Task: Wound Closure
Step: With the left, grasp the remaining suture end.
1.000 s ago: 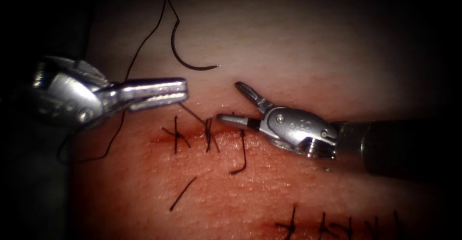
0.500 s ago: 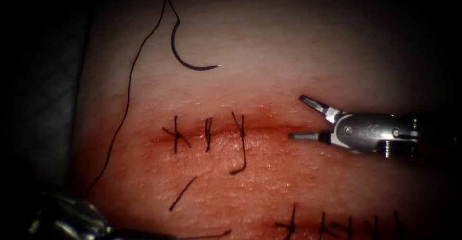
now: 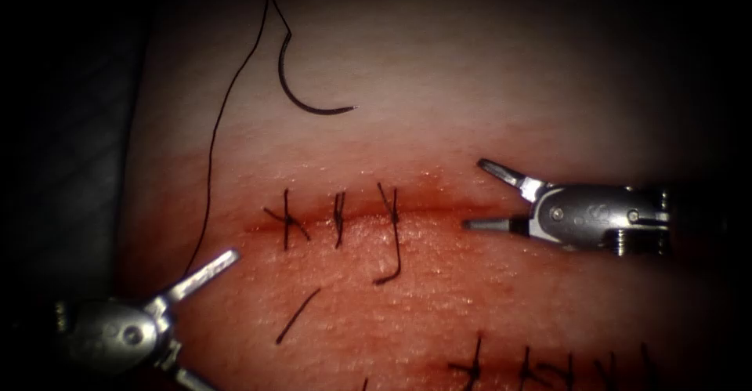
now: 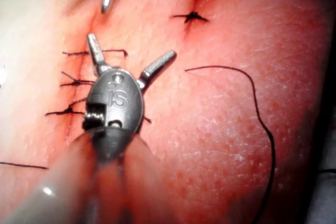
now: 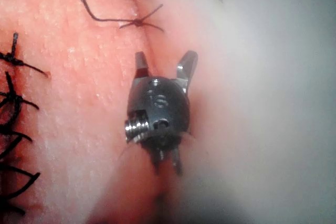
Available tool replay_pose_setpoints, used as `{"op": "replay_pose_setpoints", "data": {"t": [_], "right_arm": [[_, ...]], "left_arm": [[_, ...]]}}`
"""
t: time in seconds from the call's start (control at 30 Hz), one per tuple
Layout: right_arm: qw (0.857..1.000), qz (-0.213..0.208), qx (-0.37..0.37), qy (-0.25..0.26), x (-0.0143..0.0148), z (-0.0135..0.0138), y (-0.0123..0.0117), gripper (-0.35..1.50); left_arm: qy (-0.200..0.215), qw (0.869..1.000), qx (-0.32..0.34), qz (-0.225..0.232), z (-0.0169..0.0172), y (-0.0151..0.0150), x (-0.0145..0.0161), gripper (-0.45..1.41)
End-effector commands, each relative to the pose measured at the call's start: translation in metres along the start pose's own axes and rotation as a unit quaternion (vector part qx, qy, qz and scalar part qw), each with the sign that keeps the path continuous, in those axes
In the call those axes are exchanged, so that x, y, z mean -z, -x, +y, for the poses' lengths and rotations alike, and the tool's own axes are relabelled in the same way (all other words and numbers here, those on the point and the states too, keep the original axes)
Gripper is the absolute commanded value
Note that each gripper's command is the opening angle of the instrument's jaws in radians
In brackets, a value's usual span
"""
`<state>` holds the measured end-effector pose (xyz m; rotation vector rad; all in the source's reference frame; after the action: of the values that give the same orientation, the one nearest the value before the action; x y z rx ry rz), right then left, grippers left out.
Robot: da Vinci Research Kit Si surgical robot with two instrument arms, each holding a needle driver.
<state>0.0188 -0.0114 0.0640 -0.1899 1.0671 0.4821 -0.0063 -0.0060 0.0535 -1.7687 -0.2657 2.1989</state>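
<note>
Endoscope view: the left tool [image 3: 205, 320] reaches in from the lower left corner, jaws spread wide and empty, its upper jaw seemingly close to the thread [image 3: 215, 132]. The right tool [image 3: 474, 195] lies level at the cut's [image 3: 360, 219] right end, jaws parted, holding nothing. The needle [image 3: 301, 93] lies free on the pale tissue [image 3: 486, 85] above the stitches [image 3: 338, 219], not in it.
</note>
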Motion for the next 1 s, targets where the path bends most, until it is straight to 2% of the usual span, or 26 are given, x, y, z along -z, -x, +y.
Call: {"op": "replay_pose_setpoints", "data": {"t": [0.03, 0.07, 0.13, 0.27, 0.33, 0.4, 0.47, 0.5, 0.6, 0.73, 0.83, 1.0], "right_arm": [[1.0, 0.001, 0.001, -0.003, -0.0008, -0.0004, 0.0002, 1.48], [1.0, 0.0, 0.001, -0.004, -0.0008, -0.0005, 0.0002, 1.48], [1.0, -0.002, 0.002, -0.007, -0.0008, -0.0006, 0.0002, 1.48], [1.0, -0.005, 0.004, -0.011, -0.0007, -0.001, 0.0004, 1.48], [1.0, -0.011, 0.006, -0.016, -0.0006, -0.0014, 0.0005, 1.48], [1.0, -0.018, 0.008, -0.023, -0.0005, -0.0018, 0.0006, 1.48], [0.999, -0.028, 0.009, -0.026, -0.0004, -0.002, 0.0006, 1.48], [0.999, -0.044, 0.01, -0.024, -0.0003, -0.0022, 0.0006, 1.48], [0.998, -0.066, 0.011, -0.021, -0.0001, -0.0024, 0.0003, 1.48], [0.997, -0.08, 0.011, -0.017, 0.0001, -0.0027, -0.0001, 1.48], [0.995, -0.094, 0.01, -0.009, 0.0003, -0.0029, -0.0002, 1.48], [0.995, -0.094, 0.011, -0.009, 0.0003, -0.003, -0.0002, 1.48]], "left_arm": [[0.002, 1.0, 0.002, 0.002, -0.0009, 0.0008, -0.0007, 0.53], [0.007, 1.0, 0.005, 0.007, -0.0024, 0.0018, -0.0009, 0.48], [0.009, 1.0, 0.012, 0.008, -0.0033, 0.0026, -0.0014, 0.46], [-0.001, 0.999, 0.049, -0.02, -0.0043, 0.0046, -0.0042, 0.46], [-0.023, 0.994, 0.084, -0.061, -0.0038, 0.0053, -0.0059, 0.48], [-0.029, 0.989, 0.09, -0.11, -0.003, 0.0057, -0.0074, 0.51], [-0.031, 0.985, 0.099, -0.14, -0.0026, 0.0059, -0.0081, 0.51], [-0.035, 0.979, 0.095, -0.176, -0.0022, 0.0059, -0.009, 0.49], [-0.053, 0.966, 0.097, -0.236, -0.0019, 0.0059, -0.0103, 0.46], [-0.062, 0.954, 0.096, -0.279, -0.0013, 0.0061, -0.012, 0.42], [-0.058, 0.945, 0.091, -0.31, -0.0005, 0.0066, -0.0141, 0.27], [-0.058, 0.938, 0.086, -0.332, -0.0001, 0.0079, -0.0161, 0.27]]}}
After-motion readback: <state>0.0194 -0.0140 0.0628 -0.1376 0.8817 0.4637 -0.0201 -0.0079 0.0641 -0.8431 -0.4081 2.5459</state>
